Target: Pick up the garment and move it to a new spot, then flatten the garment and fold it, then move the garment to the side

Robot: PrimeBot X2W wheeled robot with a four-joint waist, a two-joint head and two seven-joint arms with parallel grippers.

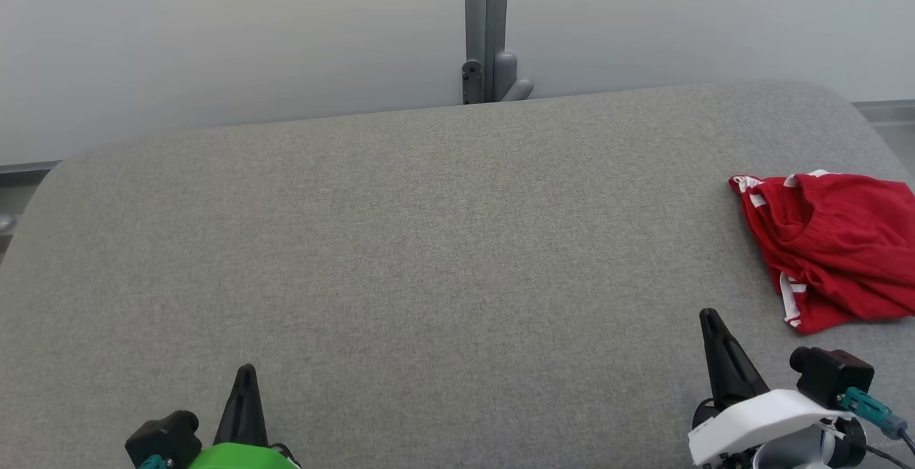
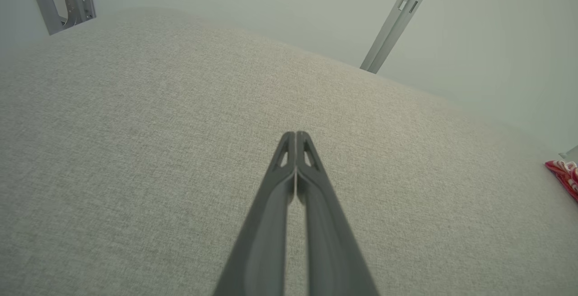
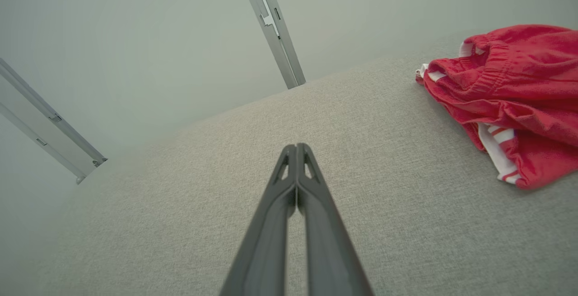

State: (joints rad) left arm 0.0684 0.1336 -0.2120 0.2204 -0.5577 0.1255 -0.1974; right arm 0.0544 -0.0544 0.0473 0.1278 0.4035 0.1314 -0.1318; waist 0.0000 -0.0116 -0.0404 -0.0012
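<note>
While the left tool (image 1: 246,370) and right tool (image 1: 708,315) hang over the grey tabletop (image 1: 429,240), fingers pressed together on nothing, the crumpled red garment (image 1: 833,247) with white trim lies ahead and right of the right tool, apart from it. Far ahead, between both tools, a grey metal post (image 1: 486,26) rises behind the tabletop's edge.

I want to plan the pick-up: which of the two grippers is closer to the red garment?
The right gripper, with the white wrist cover: the red garment lies just beyond it. The left gripper, green-covered, is far from it.
</note>
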